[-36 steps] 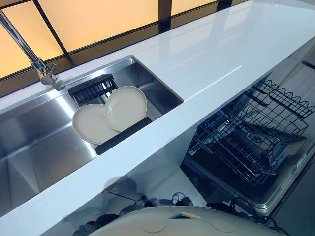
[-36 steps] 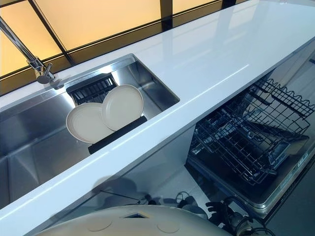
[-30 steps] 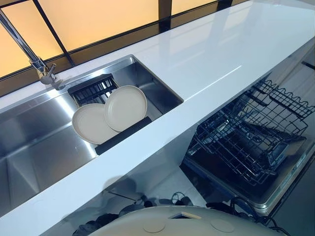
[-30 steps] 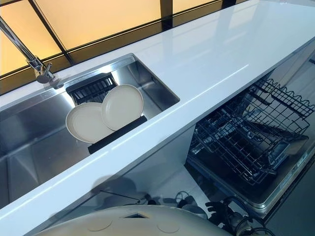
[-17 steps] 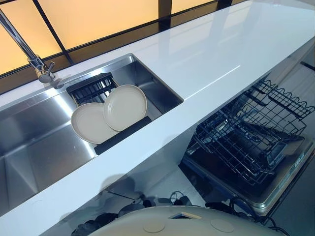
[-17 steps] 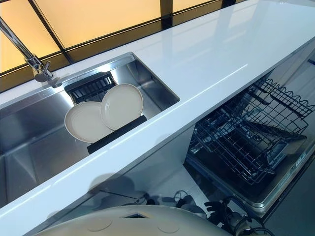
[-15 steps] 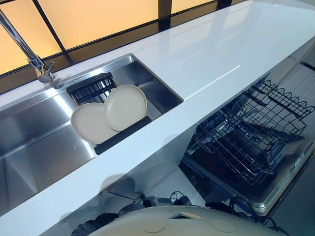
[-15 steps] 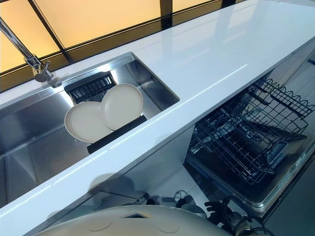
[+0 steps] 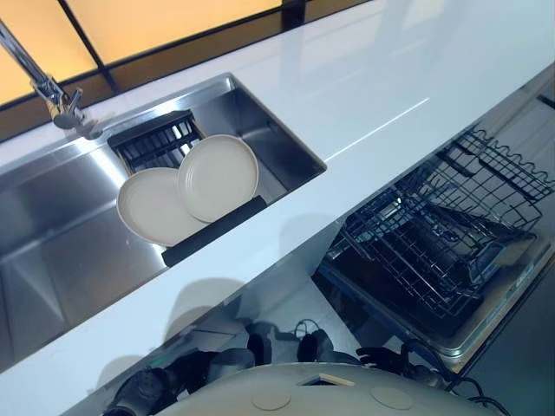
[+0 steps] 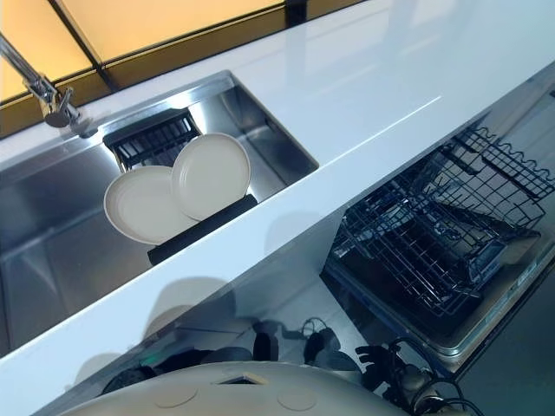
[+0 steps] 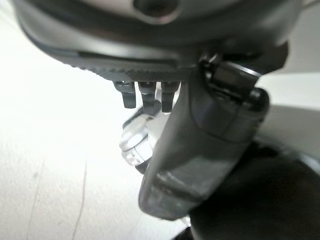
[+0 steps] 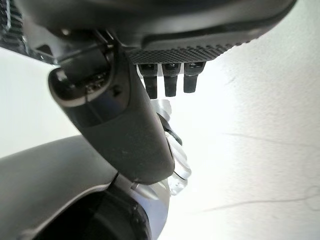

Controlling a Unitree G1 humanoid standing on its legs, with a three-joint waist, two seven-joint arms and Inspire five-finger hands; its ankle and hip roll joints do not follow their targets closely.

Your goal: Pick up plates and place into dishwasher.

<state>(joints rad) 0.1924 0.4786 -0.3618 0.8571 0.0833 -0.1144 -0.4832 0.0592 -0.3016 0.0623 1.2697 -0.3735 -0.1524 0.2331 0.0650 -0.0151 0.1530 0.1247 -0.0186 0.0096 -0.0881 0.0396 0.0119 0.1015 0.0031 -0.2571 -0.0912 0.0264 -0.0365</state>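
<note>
While both plates [image 9: 195, 189] lean overlapped in the sink [image 9: 52, 251], well apart from either hand, left hand [image 11: 200, 145] and right hand [image 12: 125, 135] hang relaxed, holding nothing. Left arm judged nearer; dishwasher rack [image 9: 451, 230] lies rightward.

Amber-lit window [image 9: 130, 26], glare streaks on white counter [image 9: 390, 95], wrist views overexposed, blurred

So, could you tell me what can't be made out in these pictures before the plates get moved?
- Left plate: its right side is hidden under the right plate, eye views.
- Black rack in the sink: mostly hidden behind the plates.
- Dishwasher rack: its near left part is hidden under the countertop.
- Faucet: cut off by the upper left edge.
</note>
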